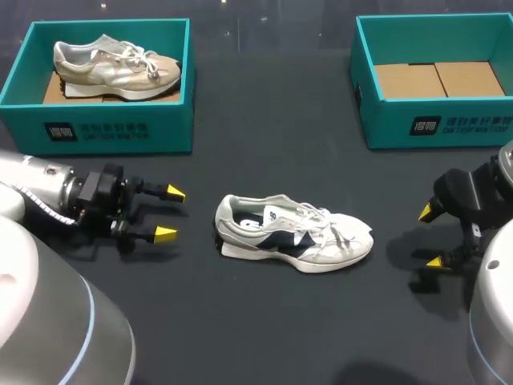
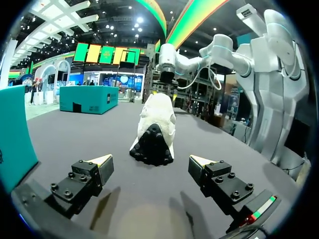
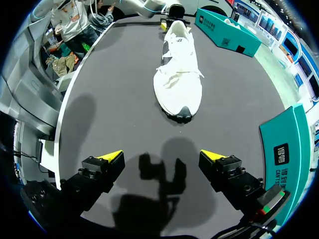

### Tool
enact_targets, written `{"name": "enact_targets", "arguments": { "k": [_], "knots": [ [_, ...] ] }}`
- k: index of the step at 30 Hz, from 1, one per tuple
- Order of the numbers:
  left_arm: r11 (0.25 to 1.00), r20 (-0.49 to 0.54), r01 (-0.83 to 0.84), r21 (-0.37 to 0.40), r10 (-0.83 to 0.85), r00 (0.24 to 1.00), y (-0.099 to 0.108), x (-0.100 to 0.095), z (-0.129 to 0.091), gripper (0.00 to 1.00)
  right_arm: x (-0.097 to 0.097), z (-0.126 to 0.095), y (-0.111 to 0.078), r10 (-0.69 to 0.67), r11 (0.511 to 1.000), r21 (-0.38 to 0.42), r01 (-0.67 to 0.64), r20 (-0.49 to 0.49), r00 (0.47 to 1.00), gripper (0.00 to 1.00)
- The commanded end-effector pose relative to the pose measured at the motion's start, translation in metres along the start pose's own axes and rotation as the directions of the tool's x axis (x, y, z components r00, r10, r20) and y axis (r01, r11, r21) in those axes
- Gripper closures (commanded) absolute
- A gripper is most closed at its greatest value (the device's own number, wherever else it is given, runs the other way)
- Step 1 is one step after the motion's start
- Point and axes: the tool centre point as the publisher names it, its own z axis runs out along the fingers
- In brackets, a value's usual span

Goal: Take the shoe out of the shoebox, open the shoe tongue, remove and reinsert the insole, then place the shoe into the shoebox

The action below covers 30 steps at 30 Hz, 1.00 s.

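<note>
1. Midway between the left and right edges of the table (image 1: 264, 341), the white-and-navy shoe (image 1: 293, 239) rests on its sole outside both boxes. Its heel points toward the left arm and its toe toward the right arm.
2. At the far left corner, the left shoebox (image 1: 112, 132) holds a beige shoe (image 1: 116, 68). At the far right corner, the right shoebox (image 1: 449, 124) shows only its cardboard floor.
3. The left gripper (image 1: 170, 213) hangs low near the heel, fingers spread and holding nothing, with bare table between it and the shoe.
4. The right gripper (image 1: 431, 237) sits by the right edge, apart from the toe, likewise released and empty.
5. The taking-out step looks finished, so opening the tongue appears to be the step in hand. The laces lie across the tongue, and neither arm touches the shoe.
6. The next move probably calls for one gripper to steady the heel. The other would come down over the laces, pinch the tongue's upper edge and draw it forward.
</note>
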Motion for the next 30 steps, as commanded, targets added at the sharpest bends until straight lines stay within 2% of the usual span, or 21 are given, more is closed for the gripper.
{"name": "enact_targets", "arguments": {
  "k": [1,11,30],
  "knots": [
    [1.000,0.038,-0.011,0.016,0.010,0.999,0.005,0.001,0.019,0.00,0.002,-0.001,0.000,0.000,1.000,0.002,0.000,0.003,1.000,0.00],
    [0.999,0.036,-0.031,0.010,0.031,0.999,0.006,0.002,0.042,0.00,0.002,-0.001,0.000,0.000,1.000,0.002,0.000,0.003,1.000,0.00],
    [1.000,0.007,-0.023,-0.003,0.023,1.000,0.008,0.003,0.067,0.00,0.002,-0.001,0.000,0.000,1.000,0.002,0.000,0.003,1.000,0.00]
  ]
}}
